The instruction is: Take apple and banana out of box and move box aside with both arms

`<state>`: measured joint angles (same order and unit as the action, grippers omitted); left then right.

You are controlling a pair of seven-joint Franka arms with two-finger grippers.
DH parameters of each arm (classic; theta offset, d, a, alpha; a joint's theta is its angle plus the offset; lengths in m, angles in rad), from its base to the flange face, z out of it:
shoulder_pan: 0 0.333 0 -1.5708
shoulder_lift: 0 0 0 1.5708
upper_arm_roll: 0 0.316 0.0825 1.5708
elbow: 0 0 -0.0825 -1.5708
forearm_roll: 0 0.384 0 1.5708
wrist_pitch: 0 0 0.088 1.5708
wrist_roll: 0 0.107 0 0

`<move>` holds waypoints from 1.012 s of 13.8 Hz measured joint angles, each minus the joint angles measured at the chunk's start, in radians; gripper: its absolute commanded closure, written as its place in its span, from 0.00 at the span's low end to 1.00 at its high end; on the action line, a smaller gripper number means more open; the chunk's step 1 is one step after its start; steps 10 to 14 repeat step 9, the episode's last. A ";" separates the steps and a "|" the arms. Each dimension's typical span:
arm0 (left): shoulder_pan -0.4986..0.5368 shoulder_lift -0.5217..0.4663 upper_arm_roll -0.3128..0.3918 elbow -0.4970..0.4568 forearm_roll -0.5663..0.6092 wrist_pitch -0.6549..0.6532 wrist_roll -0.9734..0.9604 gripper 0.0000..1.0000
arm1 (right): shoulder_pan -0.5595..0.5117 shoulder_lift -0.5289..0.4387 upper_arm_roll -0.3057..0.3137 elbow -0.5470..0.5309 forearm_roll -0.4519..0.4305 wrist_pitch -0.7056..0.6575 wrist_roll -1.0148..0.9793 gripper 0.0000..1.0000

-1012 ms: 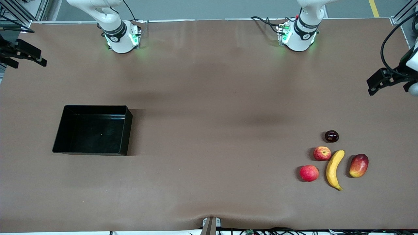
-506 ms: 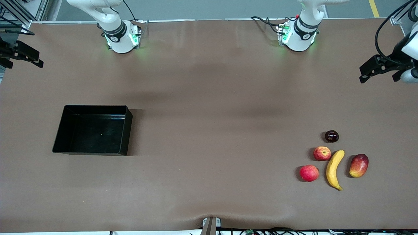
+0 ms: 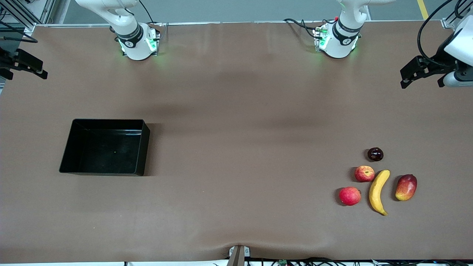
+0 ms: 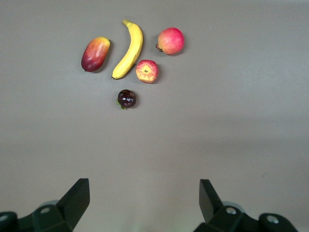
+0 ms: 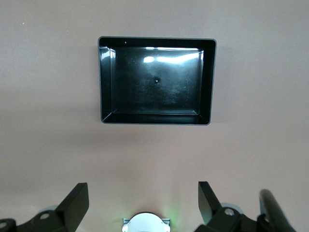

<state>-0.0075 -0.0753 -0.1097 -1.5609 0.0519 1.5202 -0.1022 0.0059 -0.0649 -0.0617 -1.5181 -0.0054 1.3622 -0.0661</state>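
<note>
The yellow banana (image 3: 378, 191) and the small red apple with yellow patches (image 3: 364, 173) lie side by side near the left arm's end of the table. Both also show in the left wrist view, the banana (image 4: 130, 48) and the apple (image 4: 146, 71). The black tray (image 3: 142, 147) sits empty toward the right arm's end and shows in the right wrist view (image 5: 157, 119). My left gripper (image 3: 403, 78) (image 4: 145, 195) is open and empty, high over the table edge at its end. My right gripper (image 3: 38, 68) (image 5: 143, 198) is open and empty, high over the edge at its end.
A pink-red round fruit (image 3: 349, 195), a red-yellow mango (image 3: 406, 187) and a small dark fruit (image 3: 375, 154) lie around the banana and apple. The two arm bases (image 3: 138, 42) (image 3: 336, 40) stand at the table's edge farthest from the front camera.
My left gripper has drifted toward the bases' edge of the table and slightly inward. My right gripper has shifted a little outward. The fruits and tray have not moved.
</note>
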 measured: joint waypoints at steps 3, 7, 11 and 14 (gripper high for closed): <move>0.001 -0.009 -0.003 -0.013 -0.030 0.000 0.000 0.00 | -0.003 0.002 -0.001 0.000 0.006 0.000 0.000 0.00; 0.011 -0.009 0.007 -0.014 -0.042 0.008 0.002 0.00 | -0.006 0.004 -0.002 0.000 0.006 0.003 0.000 0.00; 0.013 -0.009 0.011 -0.013 -0.042 0.010 0.003 0.00 | -0.006 0.004 -0.002 0.000 0.006 0.004 0.000 0.00; 0.013 -0.009 0.011 -0.013 -0.042 0.010 0.003 0.00 | -0.006 0.004 -0.002 0.000 0.006 0.004 0.000 0.00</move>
